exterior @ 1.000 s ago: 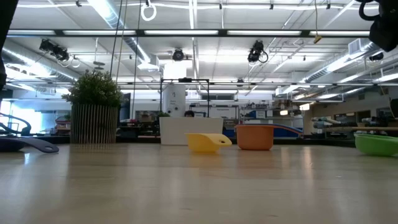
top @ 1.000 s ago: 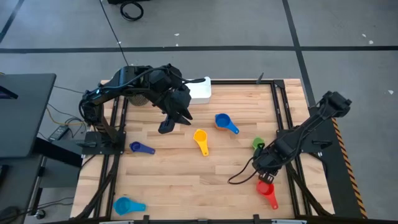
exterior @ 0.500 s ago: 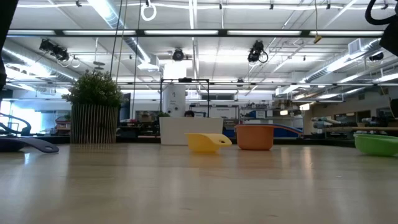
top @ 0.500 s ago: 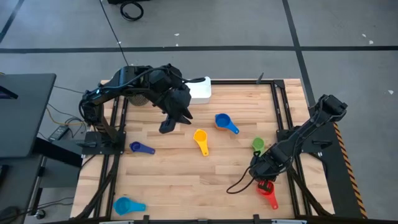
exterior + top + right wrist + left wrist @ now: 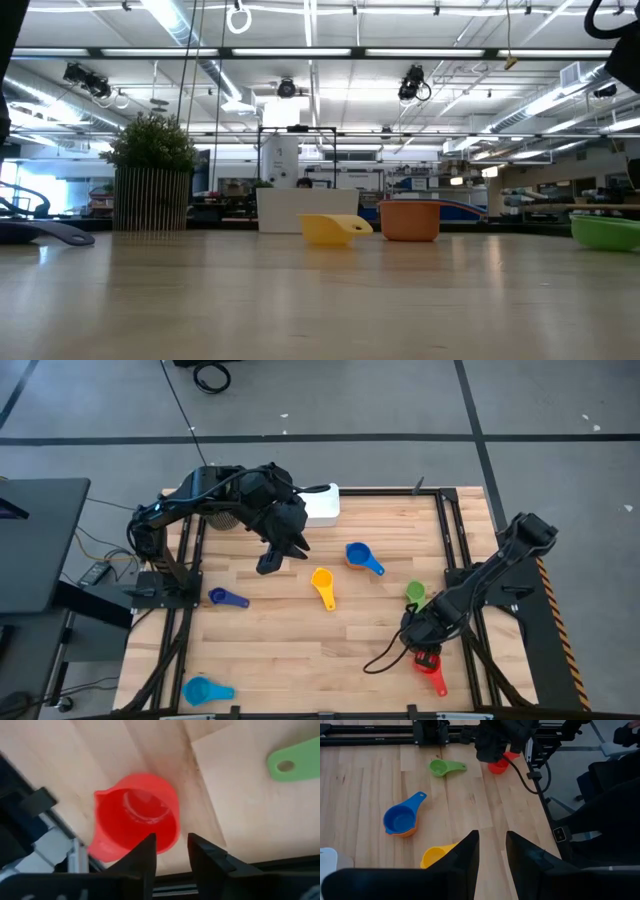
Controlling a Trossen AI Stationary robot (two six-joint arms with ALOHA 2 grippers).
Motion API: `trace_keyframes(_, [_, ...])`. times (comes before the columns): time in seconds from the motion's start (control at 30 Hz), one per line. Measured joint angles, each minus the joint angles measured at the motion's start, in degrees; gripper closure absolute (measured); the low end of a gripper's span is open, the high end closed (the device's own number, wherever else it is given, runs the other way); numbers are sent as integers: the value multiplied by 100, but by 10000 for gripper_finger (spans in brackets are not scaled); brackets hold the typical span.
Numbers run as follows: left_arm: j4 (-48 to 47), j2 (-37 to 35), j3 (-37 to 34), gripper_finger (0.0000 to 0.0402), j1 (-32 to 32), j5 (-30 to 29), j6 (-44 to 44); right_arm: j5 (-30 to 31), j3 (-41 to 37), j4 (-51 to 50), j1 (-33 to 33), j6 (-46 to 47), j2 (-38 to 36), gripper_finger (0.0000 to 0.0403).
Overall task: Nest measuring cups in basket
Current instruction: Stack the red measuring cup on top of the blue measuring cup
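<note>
Wooden counter point(image 5: 300, 650). White basket point(image 5: 322, 503) at the far edge, just beside the left arm. Left gripper point(image 5: 268, 563) hangs near the yellow cup point(image 5: 321, 582), jaws slightly apart, empty. Right gripper point(image 5: 420, 643) is down over the red cup point(image 5: 136, 818); jaws narrowly spread at its rim, can't tell if pinching. Green cup point(image 5: 415, 592) and blue cup point(image 5: 359, 556) lie loose.

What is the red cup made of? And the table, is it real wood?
The red cup looks like plastic: smooth, one even colour, with a soft shine inside its bowl. The table looks like wood: pale planks with grain lines and seams between boards, a dull finish. Whether it is solid wood or a thin wood layer I cannot tell.
</note>
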Motion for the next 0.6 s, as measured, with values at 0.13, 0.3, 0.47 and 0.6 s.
trace_keyframes(0.13, [0,0,0,299,0,0,6,-34,-2,-4,14,-19,224,276])
trace_keyframes(0.3, [-1,0,0,299,0,0,6,-127,-2,1,75,-250,639,276])
trace_keyframes(0.47, [-2,2,0,299,0,0,6,-210,-2,88,107,-484,1057,277])
trace_keyframes(0.6, [0,2,0,299,2,0,3,-202,-2,121,107,-641,1353,288])
